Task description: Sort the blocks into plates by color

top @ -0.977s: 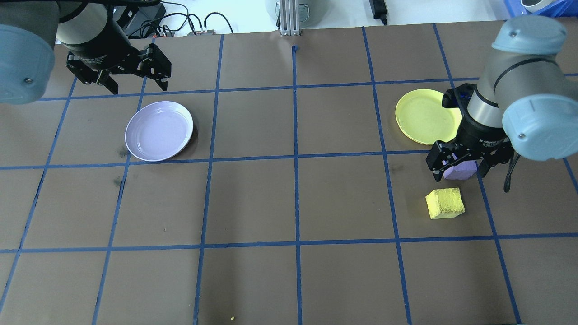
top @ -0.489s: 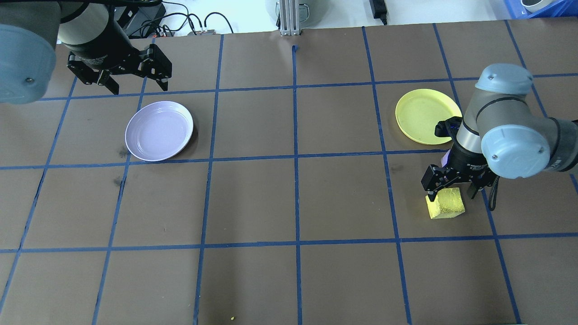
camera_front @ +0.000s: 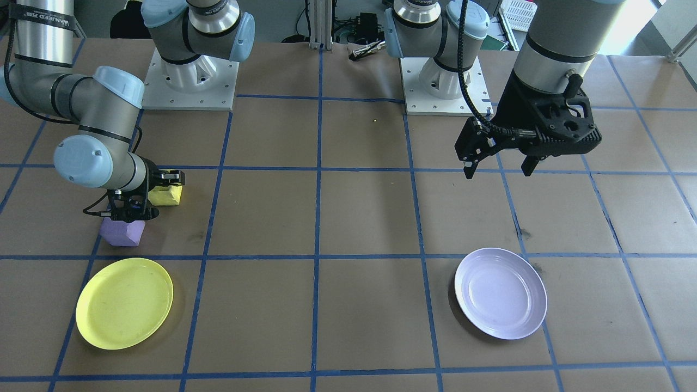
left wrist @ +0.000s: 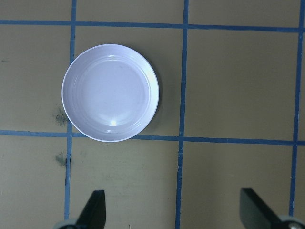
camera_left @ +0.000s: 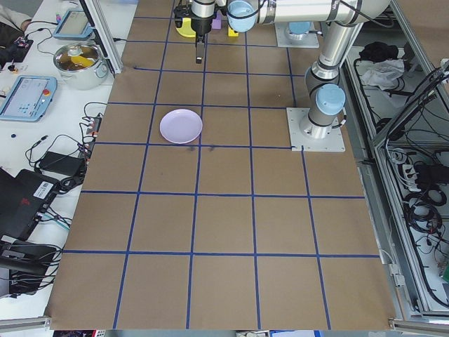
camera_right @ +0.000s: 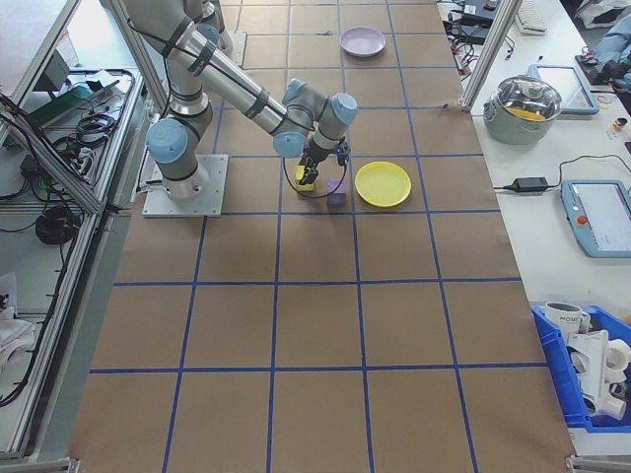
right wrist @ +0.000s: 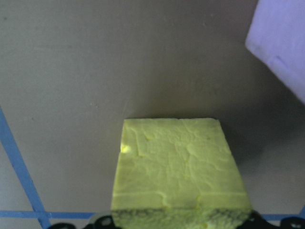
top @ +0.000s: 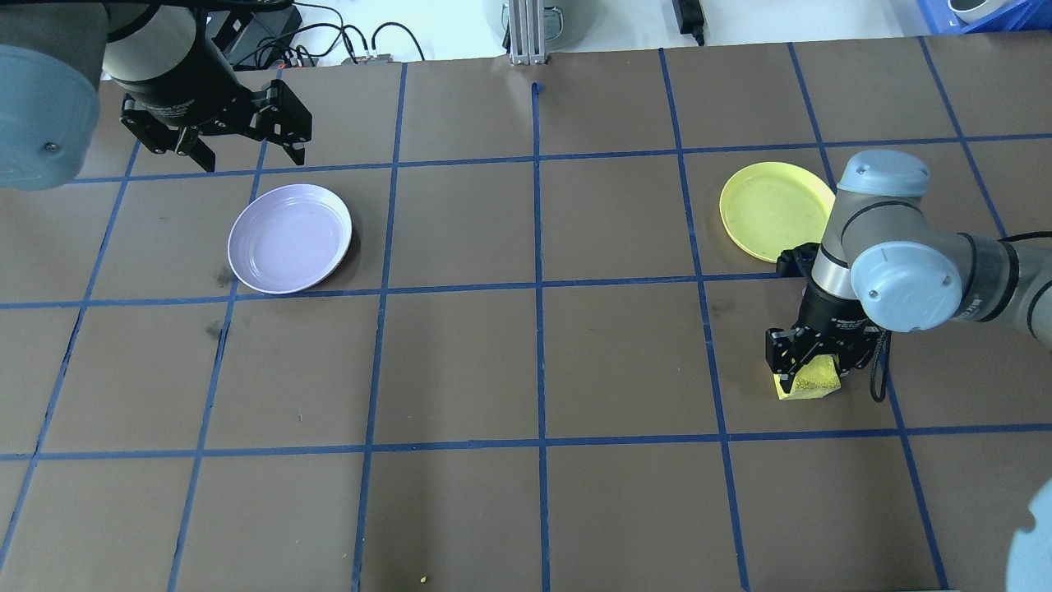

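The yellow block (top: 812, 381) lies on the table, and my right gripper (top: 809, 367) is lowered over it, closing on it, with a finger on either side. In the right wrist view the yellow block (right wrist: 181, 167) fills the lower middle and the purple block (right wrist: 281, 47) shows at the top right. The purple block (camera_front: 122, 232) rests between the yellow block (camera_front: 166, 196) and the yellow plate (camera_front: 124, 302); overhead my right arm hides it. Neither the yellow plate (top: 768, 210) nor the lavender plate (top: 289, 238) holds anything. My left gripper (top: 246, 156) hangs open beyond the lavender plate (left wrist: 110, 93).
Blue tape lines grid the brown table. Both arm bases (camera_front: 190, 81) stand on the robot's side. A metal post (top: 526, 33) and cables (top: 353, 41) sit past the far edge. A lidded pot (camera_right: 532, 99) and a blue bin (camera_right: 592, 365) are off the table.
My right gripper has moved from above the purple block toward the robot and down around the yellow block. The left arm has not moved.
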Controlling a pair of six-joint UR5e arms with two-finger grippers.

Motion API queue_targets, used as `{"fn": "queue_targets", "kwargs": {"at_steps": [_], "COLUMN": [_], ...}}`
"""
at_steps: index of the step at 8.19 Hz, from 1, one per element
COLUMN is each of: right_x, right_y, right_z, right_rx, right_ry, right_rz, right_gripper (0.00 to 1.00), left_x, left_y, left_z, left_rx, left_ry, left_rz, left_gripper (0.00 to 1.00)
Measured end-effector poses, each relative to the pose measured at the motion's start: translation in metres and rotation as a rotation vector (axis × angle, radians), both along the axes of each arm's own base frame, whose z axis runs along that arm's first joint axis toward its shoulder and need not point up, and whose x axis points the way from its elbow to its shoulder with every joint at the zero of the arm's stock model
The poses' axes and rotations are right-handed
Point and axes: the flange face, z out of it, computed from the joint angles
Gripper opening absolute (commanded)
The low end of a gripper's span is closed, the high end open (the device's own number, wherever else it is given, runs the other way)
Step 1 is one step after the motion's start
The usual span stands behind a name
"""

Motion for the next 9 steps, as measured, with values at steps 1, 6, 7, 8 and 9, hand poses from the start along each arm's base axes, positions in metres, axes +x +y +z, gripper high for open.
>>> {"fn": "queue_targets", "kwargs": {"at_steps": [1,6,7,8,9], "right_x": [-0.001,-0.015,-0.018,-0.022,-0.026], "right_y": [-0.003,-0.075,-0.095,-0.117,-0.143], "right_z": [0.002,0.093,0.104,0.106,0.106], "right_rx": [0.0,-0.004,-0.022,-0.039,-0.063], "right_ry": [0.006,0.02,0.023,0.025,0.028], "right_rz": [-0.013,-0.062,-0.061,-0.059,-0.055], "right_gripper": [0.44,0.5,0.5,0.51,0.53], "left_x": [0.0,0.0,0.0,0.0,0.001], "left_y": [0.0,-0.003,-0.004,-0.007,-0.01], "left_z": [0.0,-0.004,-0.006,-0.009,-0.011], "left_rx": [0.001,0.007,0.011,0.016,0.019], "left_ry": [0.0,0.002,0.001,0.001,0.001], "left_rz": [0.0,0.0,0.0,0.0,0.001], "left_gripper": [1.0,1.0,1.0,1.0,1.0]}}
